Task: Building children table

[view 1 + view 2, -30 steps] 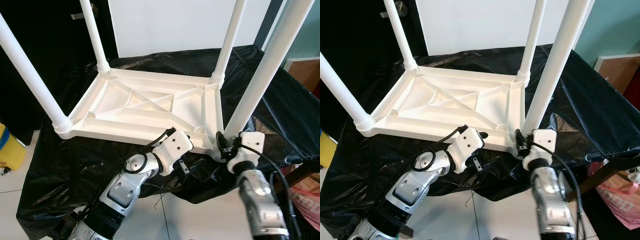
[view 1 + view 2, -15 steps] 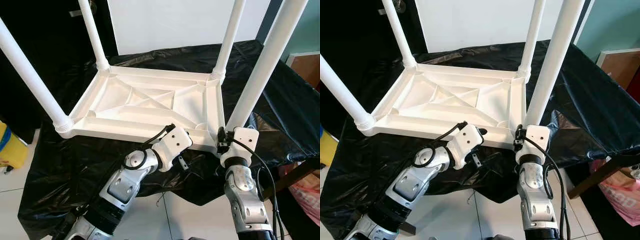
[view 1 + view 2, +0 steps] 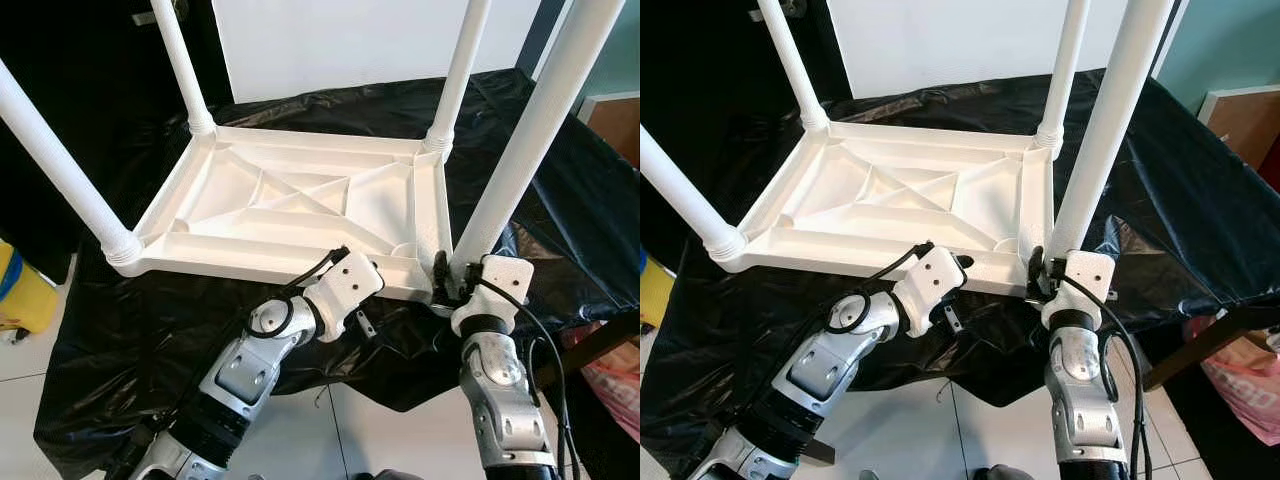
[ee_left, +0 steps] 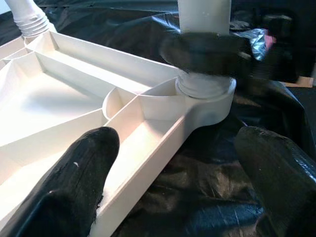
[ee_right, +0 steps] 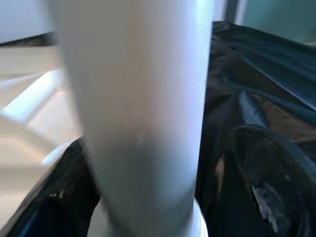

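A white plastic children's table lies upside down, its ribbed tabletop (image 3: 300, 200) on a black sheet and its legs pointing up. My right gripper (image 3: 447, 285) is at the base of the near-right leg (image 3: 520, 150), where it meets the corner socket (image 4: 207, 96). In the right wrist view the leg (image 5: 143, 108) stands between the two black fingers (image 5: 266, 173), which are open around it. My left gripper (image 4: 175, 148) is open at the tabletop's near rim (image 3: 280, 268), just left of that corner. One finger (image 4: 84, 168) lies over the rim, the other over the sheet.
The black sheet (image 3: 150, 320) drapes over a low surface and down to a pale tiled floor (image 3: 390, 430). A yellow container (image 3: 18, 300) stands at the left. At the right are a pink bag (image 3: 615, 375) and a brown board (image 3: 620, 120). A white panel (image 3: 330, 45) stands behind.
The head camera has shifted a little. My right wrist has swung slightly to the right around the leg's base. The left arm stays at the near rim.
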